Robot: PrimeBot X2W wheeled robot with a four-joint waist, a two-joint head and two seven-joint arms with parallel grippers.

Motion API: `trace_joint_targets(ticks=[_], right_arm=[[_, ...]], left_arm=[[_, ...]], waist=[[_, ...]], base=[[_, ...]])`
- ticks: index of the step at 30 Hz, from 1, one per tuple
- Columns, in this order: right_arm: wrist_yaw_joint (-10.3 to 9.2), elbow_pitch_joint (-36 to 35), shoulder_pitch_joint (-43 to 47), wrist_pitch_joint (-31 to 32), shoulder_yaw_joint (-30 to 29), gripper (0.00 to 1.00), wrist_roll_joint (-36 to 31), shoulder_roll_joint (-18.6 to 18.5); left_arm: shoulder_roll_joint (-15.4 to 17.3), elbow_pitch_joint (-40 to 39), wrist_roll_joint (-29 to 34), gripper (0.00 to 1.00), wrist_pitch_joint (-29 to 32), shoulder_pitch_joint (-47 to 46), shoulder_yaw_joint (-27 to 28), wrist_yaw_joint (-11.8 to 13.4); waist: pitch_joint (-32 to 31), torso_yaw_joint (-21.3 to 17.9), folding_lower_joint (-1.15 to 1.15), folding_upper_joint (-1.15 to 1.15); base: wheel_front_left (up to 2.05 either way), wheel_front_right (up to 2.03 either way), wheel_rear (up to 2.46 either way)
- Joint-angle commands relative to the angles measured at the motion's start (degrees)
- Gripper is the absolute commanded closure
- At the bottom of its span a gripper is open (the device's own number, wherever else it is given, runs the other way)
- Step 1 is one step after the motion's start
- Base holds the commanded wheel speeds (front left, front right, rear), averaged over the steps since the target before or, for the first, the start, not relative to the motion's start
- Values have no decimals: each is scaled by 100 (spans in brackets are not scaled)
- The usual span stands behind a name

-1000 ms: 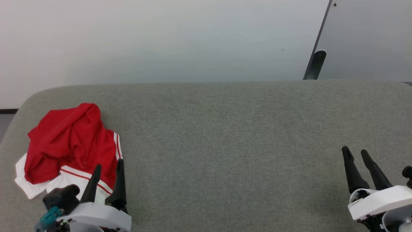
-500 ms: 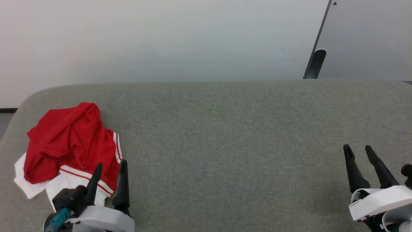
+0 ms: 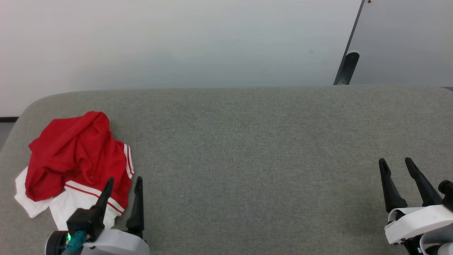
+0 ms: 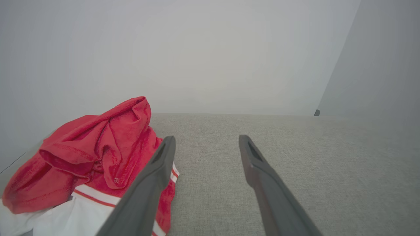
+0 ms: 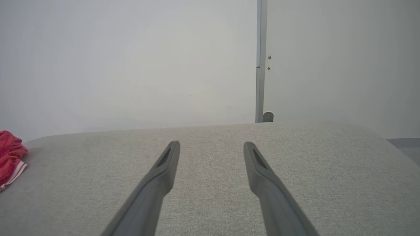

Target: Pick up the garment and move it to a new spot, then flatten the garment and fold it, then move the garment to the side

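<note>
Beginning the pick-up of the shirt [image 3: 74, 152], heaped on the grey surface [image 3: 247, 159] just ahead and to the left of the left pincer [image 3: 124, 180]; one finger over the white striped hem, touching or not unclear; left pincer spread wide, grasping nothing; right pincer [image 3: 395, 161] likewise released and empty, well apart from the shirt, far off to its left; next, probably: reaching forward and leftward, lowering onto a raised red fold, clenching; printing and collar buried in folds; sleeves hard to tell apart; arms cut off below.

Crumpled garment [image 3: 76, 156] on grey table [image 3: 254, 148]
</note>
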Motion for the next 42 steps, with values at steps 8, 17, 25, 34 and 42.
trace_joint_targets(ticks=[8, 17, 25, 34, 42], right_arm=[[28, 4, 24, -160, -107, 0, -393, 17], [31, -20, 100, -302, -232, 0, -579, 96], [28, -24, 183, -411, -296, 0, -784, 128], [29, -61, 214, -382, -382, 0, -668, 197], [29, -50, 213, -382, -384, 0, -610, 224]], left_arm=[[61, -21, 365, 0, -128, 28, -30, 65], [87, -24, 596, 0, -220, 87, -57, 57], [137, 31, 781, 0, -296, 100, -89, 86], [128, 1, 578, 0, -236, 101, -68, 57], [148, -6, 485, 0, -208, 116, -73, 64]], waist=[[10, 10, 0, 0], [-3, 22, 0, 0], [-7, 20, 0, 0], [-19, 35, 0, 0], [-25, 42, 0, 0]], base=[[0, 0, 0], [0, 0, 0], [0, 0, 0], [0, 0, 0], [0, 0, 0]])
